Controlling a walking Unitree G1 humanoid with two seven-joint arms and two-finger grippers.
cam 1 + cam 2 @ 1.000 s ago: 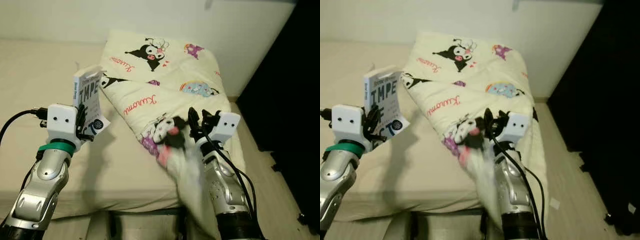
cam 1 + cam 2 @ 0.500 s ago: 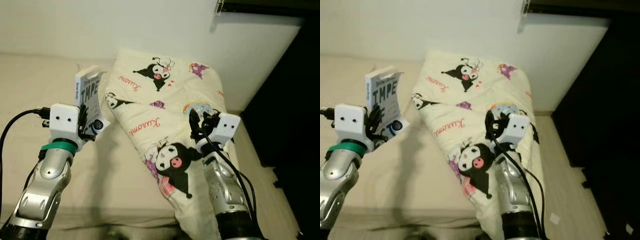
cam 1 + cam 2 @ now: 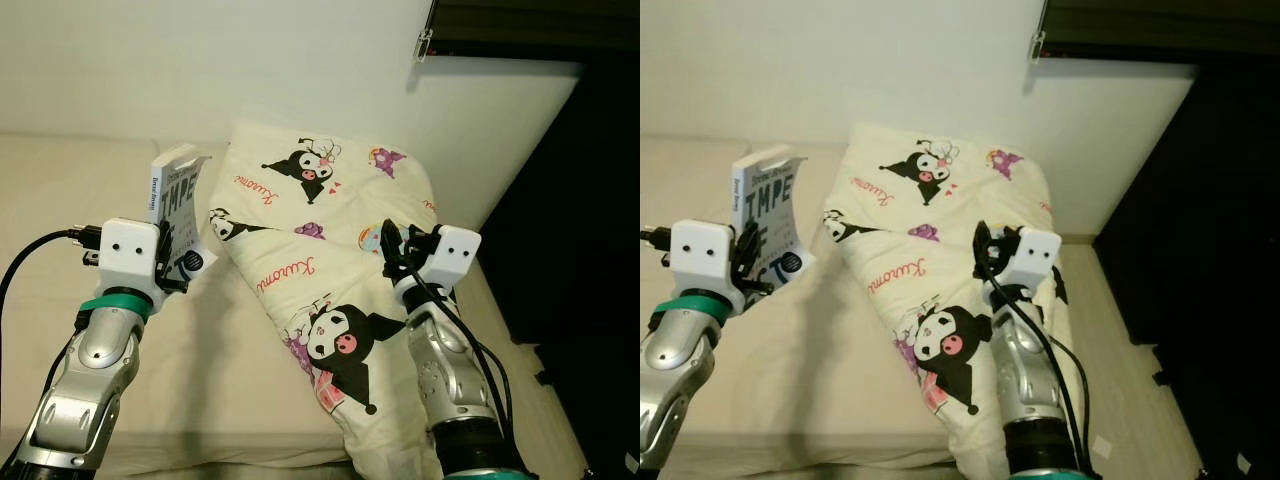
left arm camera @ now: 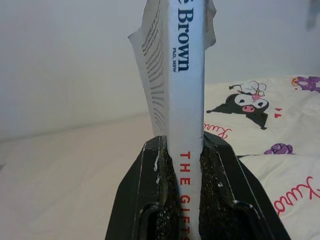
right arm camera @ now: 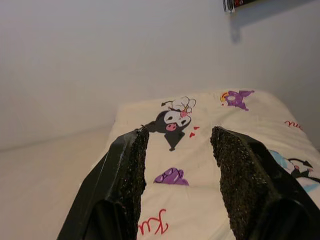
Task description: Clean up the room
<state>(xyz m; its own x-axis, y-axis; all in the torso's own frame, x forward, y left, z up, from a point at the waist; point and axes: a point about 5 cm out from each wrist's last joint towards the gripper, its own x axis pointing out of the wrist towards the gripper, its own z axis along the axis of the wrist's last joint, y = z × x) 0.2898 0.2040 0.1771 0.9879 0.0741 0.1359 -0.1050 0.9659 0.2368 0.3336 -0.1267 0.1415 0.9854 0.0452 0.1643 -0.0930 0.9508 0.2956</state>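
1. The left gripper (image 4: 184, 187) is pinching a white paperback book (image 3: 176, 205) by the lower part of its spine, holding it upright in the air just beside the blanket's (image 3: 330, 260) left edge, above the bare mattress (image 3: 60, 200).
2. The book is fanning open above the fingers, so its loose pages could catch or crease when it is set down, and a light grip on so narrow a spine might let it twist or slip.
3. The right gripper (image 5: 177, 170) is hovering over the blanket's right side with its fingers spread and nothing between them.
4. The cartoon-printed blanket is lying rumpled along the mattress, and its near end is spilling over the mattress edge next to the right arm; a careless swing of that arm could be dragging more cloth off the bed.
5. The right arm's cable is hanging close to the blanket's draped end and could snag it.
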